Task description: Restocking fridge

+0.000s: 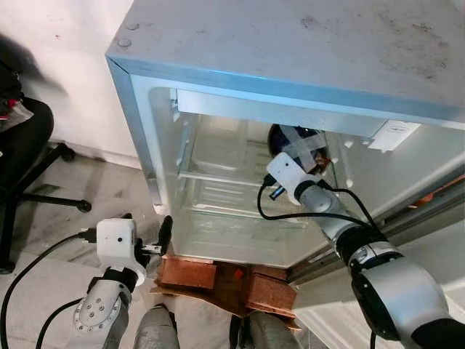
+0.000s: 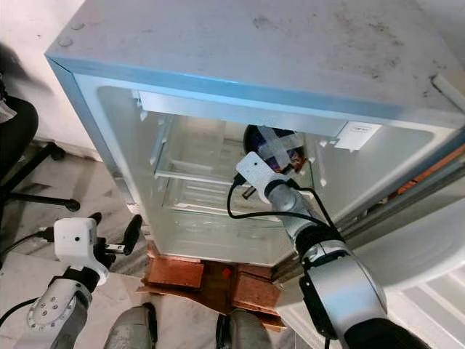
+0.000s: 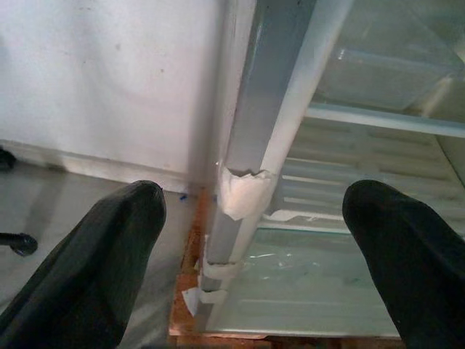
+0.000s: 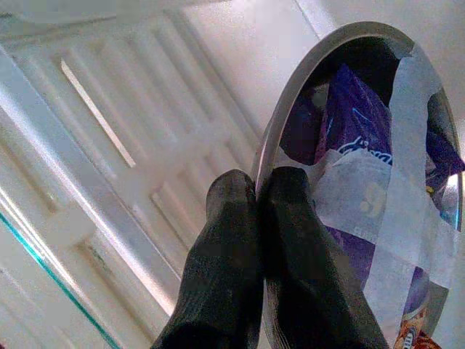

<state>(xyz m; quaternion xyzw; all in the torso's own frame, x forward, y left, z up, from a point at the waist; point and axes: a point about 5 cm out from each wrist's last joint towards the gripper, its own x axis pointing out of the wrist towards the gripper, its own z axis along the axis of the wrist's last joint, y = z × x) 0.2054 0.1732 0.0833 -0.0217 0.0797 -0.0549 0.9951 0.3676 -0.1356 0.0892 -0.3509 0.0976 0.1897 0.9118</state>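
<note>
Bowl (image 1: 296, 142) of taped-in snack packets sits inside fridge (image 1: 240, 182) upper shelf | my right gripper (image 4: 259, 190) pinches its metal rim, fingers closed | bowl lies just beyond fingertips | left gripper (image 3: 251, 218) spread wide, empty, by fridge's left edge.

The bowl (image 1: 296, 147) is sitting half hidden behind the right arm's wrist camera, so its lower rim is not showing — in the right wrist view its edge is running off the frame. The packets (image 4: 349, 123) under the tape strips (image 4: 396, 138) are showing only scraps of print, too little to read. The fridge (image 1: 290, 58) door is being cut off at the right edge. An office chair (image 1: 29, 174) is running off the left.
</note>
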